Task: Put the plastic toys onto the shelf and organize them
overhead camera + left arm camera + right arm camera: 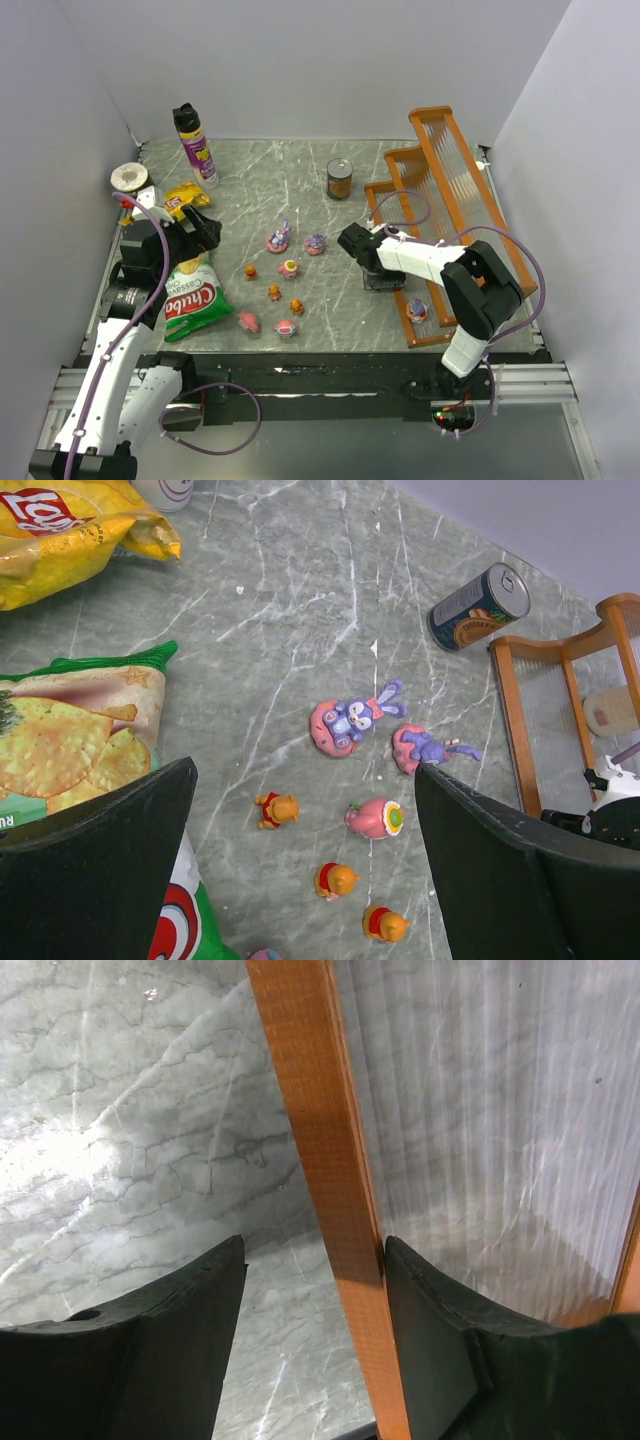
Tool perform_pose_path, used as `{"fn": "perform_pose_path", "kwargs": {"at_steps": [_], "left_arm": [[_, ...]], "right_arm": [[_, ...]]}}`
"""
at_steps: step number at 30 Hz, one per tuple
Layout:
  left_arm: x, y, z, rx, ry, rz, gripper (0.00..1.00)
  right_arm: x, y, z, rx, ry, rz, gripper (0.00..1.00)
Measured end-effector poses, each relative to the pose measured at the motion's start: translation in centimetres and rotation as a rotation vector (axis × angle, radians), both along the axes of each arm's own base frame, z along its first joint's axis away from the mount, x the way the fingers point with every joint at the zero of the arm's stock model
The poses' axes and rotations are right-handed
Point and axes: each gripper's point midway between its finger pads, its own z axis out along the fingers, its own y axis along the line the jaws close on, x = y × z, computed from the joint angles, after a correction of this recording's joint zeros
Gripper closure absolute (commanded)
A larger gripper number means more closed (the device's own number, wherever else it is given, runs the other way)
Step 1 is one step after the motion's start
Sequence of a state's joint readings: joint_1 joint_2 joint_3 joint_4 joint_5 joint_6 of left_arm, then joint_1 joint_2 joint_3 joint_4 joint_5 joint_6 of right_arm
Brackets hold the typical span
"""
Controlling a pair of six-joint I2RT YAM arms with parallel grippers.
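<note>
Shelf (430, 112): orange-brown stepped rack with clear ribbed panels, on the bench's right side beside the right wall.
Bench (280, 190): grey marbled top, boxed in by plain white walls (320, 60).
Green snack bag (190, 300): lies at the left, partly hidden under the left arm, with a yellow bag (187, 197) behind it.
Right hand (315, 1250): spread, fingers astride one orange rail of the shelf, gripping nothing.
Left hand (305, 780): spread wide above the bench, nothing between its fingers.
Can (340, 179): upright at mid-bench, contents hidden.
Plastic toys (289, 267): eight scattered on the bench between the arms. One more (417, 310) sits on the shelf's lowest tier, too small to make out.
</note>
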State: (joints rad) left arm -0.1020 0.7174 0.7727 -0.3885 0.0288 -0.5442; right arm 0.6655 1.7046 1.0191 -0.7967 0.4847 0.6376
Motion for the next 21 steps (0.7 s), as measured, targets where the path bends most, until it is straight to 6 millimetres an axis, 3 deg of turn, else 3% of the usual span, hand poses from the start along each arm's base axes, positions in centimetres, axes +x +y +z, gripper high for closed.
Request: {"fn": "perform_pose_path", "kwargs": {"at_steps": [15,21], "left_arm": [[0.0,0.0,0.0,0.000,0.000,0.001,0.04],[0.0,0.0,0.0,0.000,0.000,0.001,0.04]], "right_arm": [[-0.2,-1.4,-0.5,-0.073,0.029,0.008,0.78],[-0.2,-1.3,-0.5,-0.113,0.049,0.019,0.87]]}}
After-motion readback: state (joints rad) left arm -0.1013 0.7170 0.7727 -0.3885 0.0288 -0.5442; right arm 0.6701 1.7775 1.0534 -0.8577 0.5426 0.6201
